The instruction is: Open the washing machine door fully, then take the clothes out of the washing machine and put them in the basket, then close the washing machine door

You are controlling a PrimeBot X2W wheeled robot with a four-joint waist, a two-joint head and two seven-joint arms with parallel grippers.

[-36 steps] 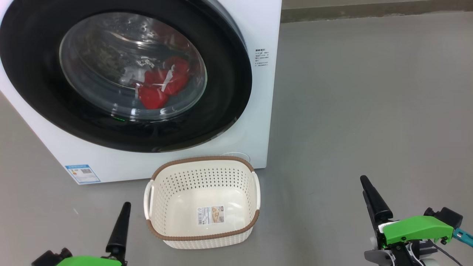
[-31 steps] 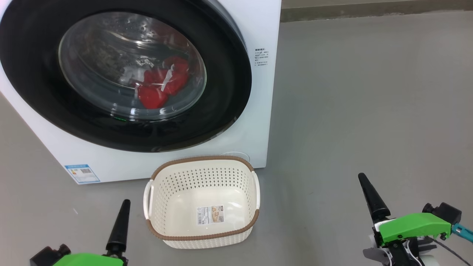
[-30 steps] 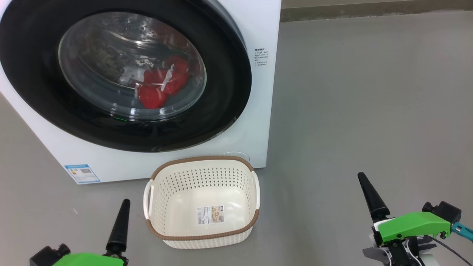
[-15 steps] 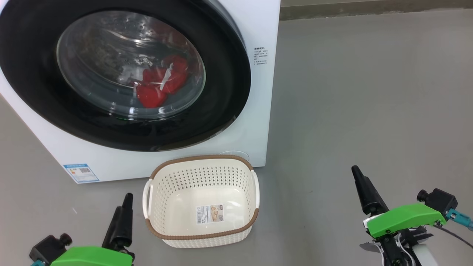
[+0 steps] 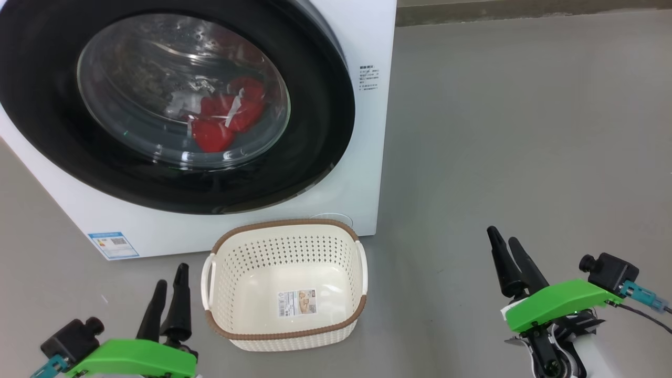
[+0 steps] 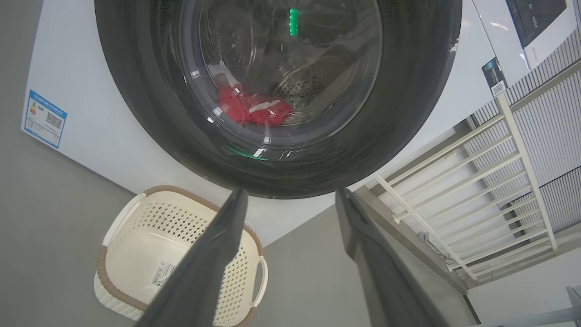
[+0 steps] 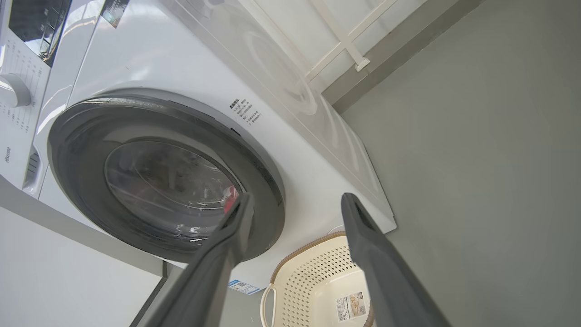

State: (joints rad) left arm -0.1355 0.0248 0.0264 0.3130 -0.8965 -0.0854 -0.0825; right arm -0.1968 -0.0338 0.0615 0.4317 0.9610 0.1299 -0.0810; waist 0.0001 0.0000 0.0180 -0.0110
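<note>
- Both pincers are released. The left gripper (image 5: 171,275) is low beside the basket (image 5: 286,334), and the right gripper (image 5: 501,235) is well apart to the right. Each has its fingers spread and grasps nothing.
- The washing machine door (image 5: 320,131) lies against the front of the washing machine (image 5: 367,173). We cannot tell whether it is latched.
- The clothes (image 5: 220,121) show red through the glass, low in the drum.
- The basket stands empty on the floor (image 5: 514,131), just in front of the machine's lower right part.
- We judge the step in hand to be opening the door, which has not yet begun.
- We cannot tell which edge carries the hinge, so we settle that first.
- We hook a finger behind the free edge of the rim, pull along the hinge arc rather than straight out, and carry the swing to its full extent.
- We keep the working arm off the basket, which looks light and may slide.
- The floor is smooth, grey and level.
- A white railing (image 6: 454,181) stands beside the machine, and it limits the room for the arm on that side.
</note>
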